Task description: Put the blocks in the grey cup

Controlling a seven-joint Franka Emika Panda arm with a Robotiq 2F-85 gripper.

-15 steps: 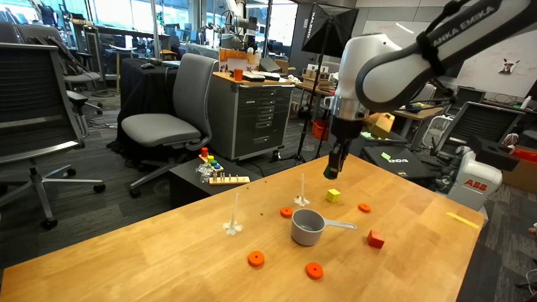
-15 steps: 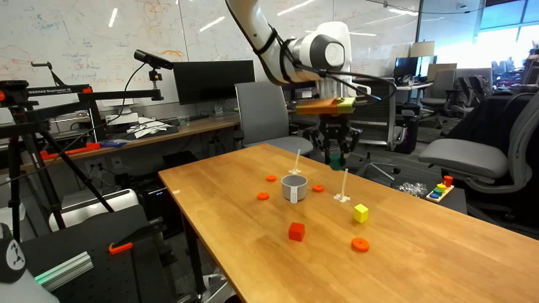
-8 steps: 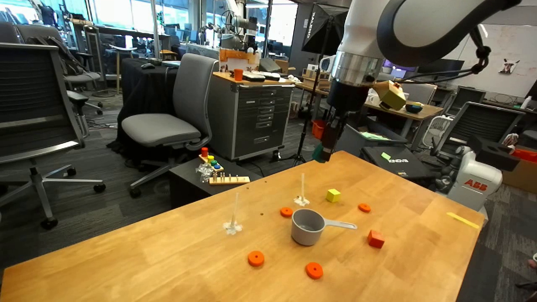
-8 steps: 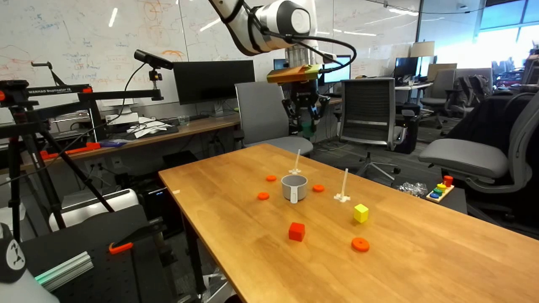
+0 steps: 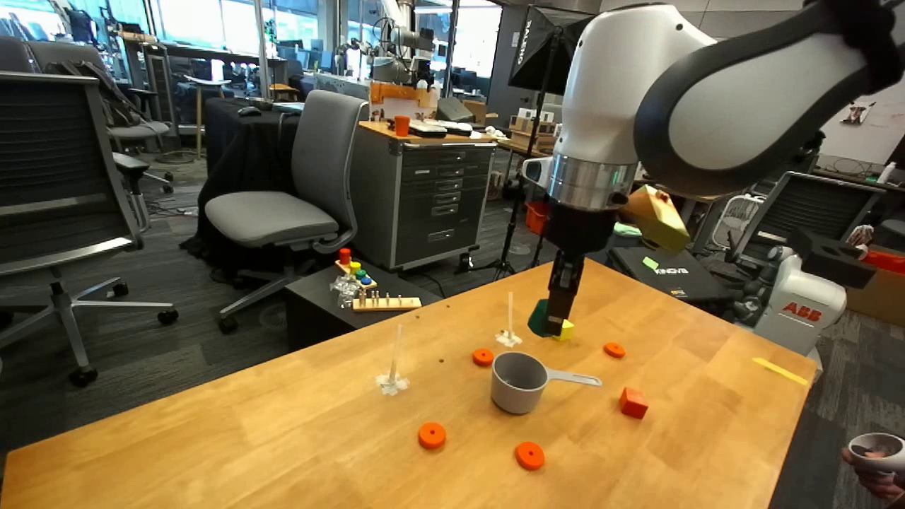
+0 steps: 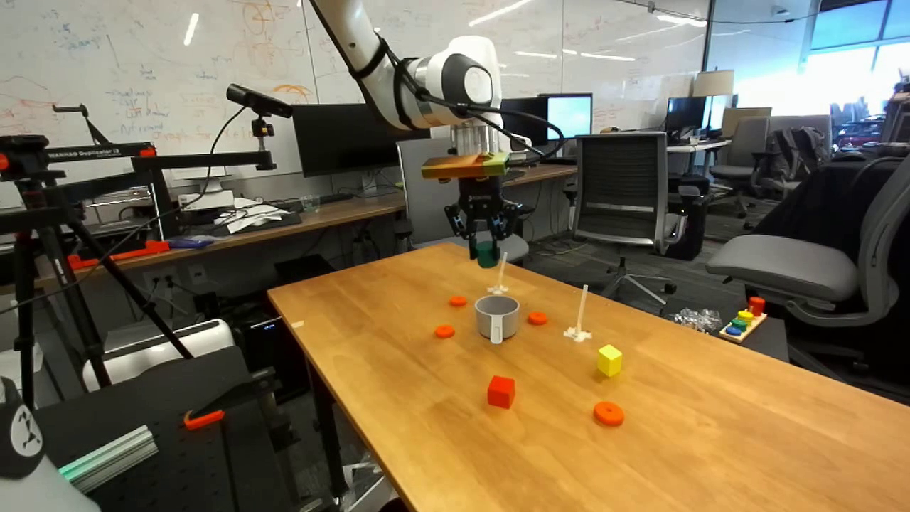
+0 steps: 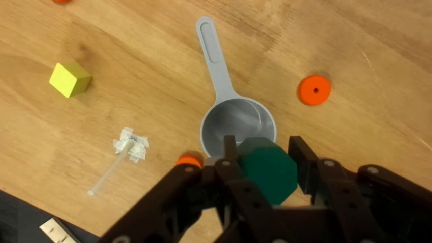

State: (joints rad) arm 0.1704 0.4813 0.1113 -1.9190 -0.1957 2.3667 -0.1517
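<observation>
The green block (image 7: 270, 177) is clamped in the gripper (image 7: 263, 153), held higher than the grey cup (image 5: 512, 397), not yet deposited. Around the grey cup, the yellow block (image 7: 70, 80), red block (image 5: 633, 403) and orange discs (image 7: 314, 96) are left; none is seen inside.

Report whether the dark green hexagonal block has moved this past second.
Yes. In an exterior view, the block has shifted leftward in the picture, from upper right of the unmoved grey round cup to nearly straight above.
</observation>
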